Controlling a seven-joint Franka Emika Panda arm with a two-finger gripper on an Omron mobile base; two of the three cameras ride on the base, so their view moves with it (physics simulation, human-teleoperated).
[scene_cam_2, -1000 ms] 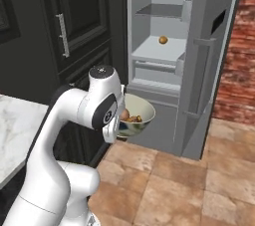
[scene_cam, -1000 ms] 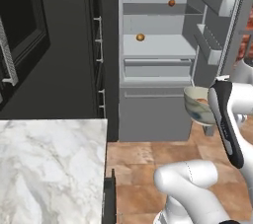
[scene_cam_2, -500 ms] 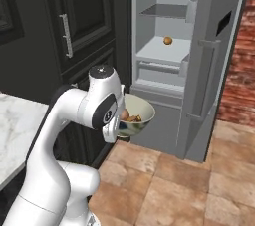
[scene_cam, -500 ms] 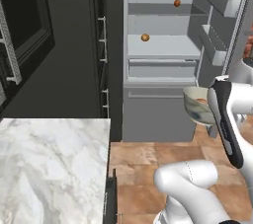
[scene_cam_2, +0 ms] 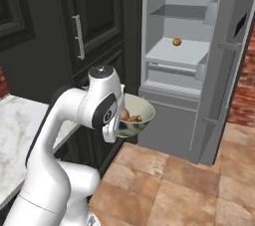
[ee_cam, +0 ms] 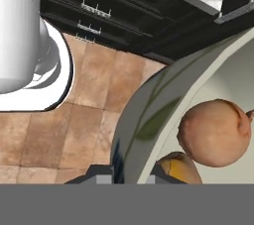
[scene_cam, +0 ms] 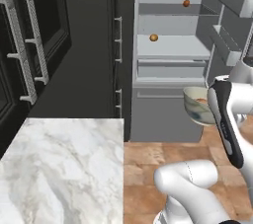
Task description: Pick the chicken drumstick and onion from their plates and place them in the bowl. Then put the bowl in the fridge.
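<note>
a: where's the deep pale greyish-cream bowl?

b: pinched by its rim in the two-finger gripper, held in the air before the open silver-grey fridge; the jaws are clamped tight on the bowl's wall.

a: and inside?

b: a round tan onion beside a golden-brown chicken drumstick; faint dark markings on the outside.

The left base view looks forward and down from behind the arm, over the marble bench toward the open fridge, with the arm at its lower right. The right base view faces the same fridge from the other side, arm at lower left; both share the held bowl and the tiled floor. The hand view sits tight against the bowl's rim, looking down its outside to the floor.
</note>
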